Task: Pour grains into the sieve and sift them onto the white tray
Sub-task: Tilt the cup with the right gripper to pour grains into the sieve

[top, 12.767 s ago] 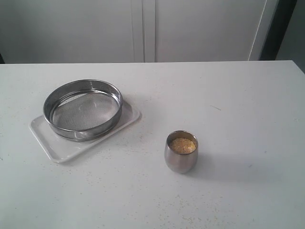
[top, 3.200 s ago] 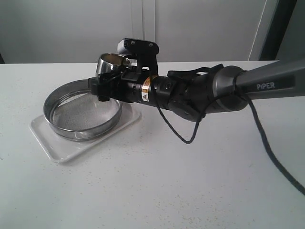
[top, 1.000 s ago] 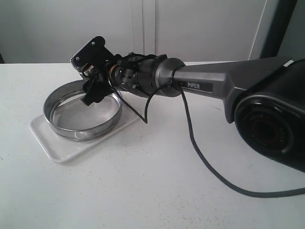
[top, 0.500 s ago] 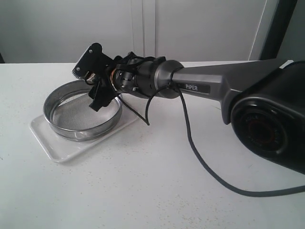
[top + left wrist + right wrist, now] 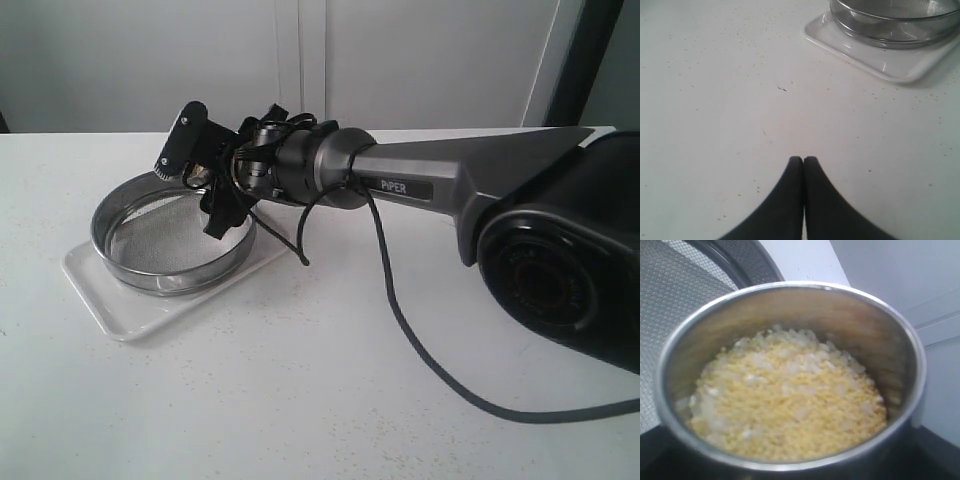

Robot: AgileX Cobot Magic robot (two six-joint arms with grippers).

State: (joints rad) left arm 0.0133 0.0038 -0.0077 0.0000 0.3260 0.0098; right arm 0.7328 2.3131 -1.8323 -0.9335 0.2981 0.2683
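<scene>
The sieve [image 5: 170, 235] stands on the white tray [image 5: 118, 305], and its mesh looks bare. My right gripper [image 5: 205, 180] hangs over the sieve's far right rim, rolled sideways. It is shut on a steel cup [image 5: 790, 302], which the gripper almost hides in the exterior view. In the right wrist view the cup is full of yellow and whitish grains [image 5: 790, 400], with the sieve's mesh [image 5: 675, 300] behind it. My left gripper [image 5: 803, 160] is shut and empty, low over the table. From there the tray [image 5: 880, 67] and the sieve [image 5: 890, 25] lie ahead of it.
The right arm [image 5: 430, 185] stretches across the table from the right, with a black cable [image 5: 400, 310] hanging from it and trailing over the white tabletop [image 5: 300, 400]. Fine specks lie scattered on the table around the tray. White cabinet doors stand behind.
Over the last second my right wrist has kept rolling above the sieve's far rim, tilting the cup further. The sieve and the tray have not moved.
</scene>
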